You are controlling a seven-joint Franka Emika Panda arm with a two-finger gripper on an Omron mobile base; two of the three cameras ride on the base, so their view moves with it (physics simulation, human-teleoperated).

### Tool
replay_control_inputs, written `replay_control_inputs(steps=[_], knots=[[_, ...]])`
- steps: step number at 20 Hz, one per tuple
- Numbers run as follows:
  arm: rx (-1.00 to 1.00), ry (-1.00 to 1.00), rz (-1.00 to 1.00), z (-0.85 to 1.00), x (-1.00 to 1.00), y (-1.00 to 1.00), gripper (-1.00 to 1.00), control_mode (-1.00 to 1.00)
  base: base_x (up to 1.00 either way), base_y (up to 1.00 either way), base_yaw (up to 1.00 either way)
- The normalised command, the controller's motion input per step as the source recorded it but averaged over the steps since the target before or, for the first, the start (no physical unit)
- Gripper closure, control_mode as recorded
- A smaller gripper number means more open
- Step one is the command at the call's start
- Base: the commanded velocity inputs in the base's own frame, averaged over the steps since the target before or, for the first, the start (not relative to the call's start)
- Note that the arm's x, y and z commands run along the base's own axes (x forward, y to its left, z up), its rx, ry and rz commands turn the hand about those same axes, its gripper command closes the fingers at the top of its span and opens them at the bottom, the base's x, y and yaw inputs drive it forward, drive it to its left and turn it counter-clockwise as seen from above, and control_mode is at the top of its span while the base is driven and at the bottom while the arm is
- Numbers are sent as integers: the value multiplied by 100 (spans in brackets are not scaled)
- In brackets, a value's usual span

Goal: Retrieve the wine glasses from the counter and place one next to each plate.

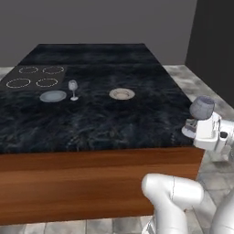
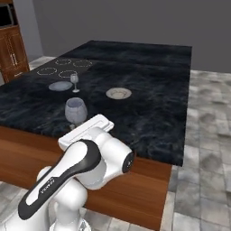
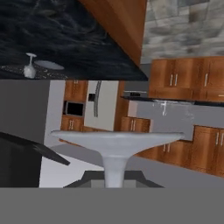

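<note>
My gripper [image 3: 114,178] is shut on the stem of a clear wine glass [image 1: 202,107], held in the air off the island's front right corner; its bowl [image 2: 76,110] rises above my hand and its round foot [image 3: 116,139] fills the hand view. A second wine glass [image 1: 73,89] stands upright on the island just right of the grey-blue plate [image 1: 53,96]. The beige plate [image 1: 121,93] lies alone further right. The right base view shows the same standing glass [image 2: 75,82], grey-blue plate [image 2: 60,85] and beige plate [image 2: 118,93].
White burner rings [image 1: 34,76] mark the island's [image 1: 114,123] far left. The hand view is rolled upside down: a black counter slab [image 3: 175,101] over brown drawers lies across the room. Wooden cabinets [image 2: 11,49] stand at the left. Grey tiled floor [image 2: 207,135] surrounds the island.
</note>
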Motion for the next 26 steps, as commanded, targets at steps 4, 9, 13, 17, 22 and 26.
replay_control_inputs(steps=[4,9,13,17,22,26], knots=[[0,0,0,0,0,0,100,100,72,2,13],[0,0,0,0,0,0,100,100,36,13,10],[0,0,0,0,0,0,100,100,63,2,6],[0,0,0,0,0,0,100,100,68,1,9],[0,0,0,0,0,0,100,100,59,0,12],[0,0,0,0,0,0,100,100,29,0,13]])
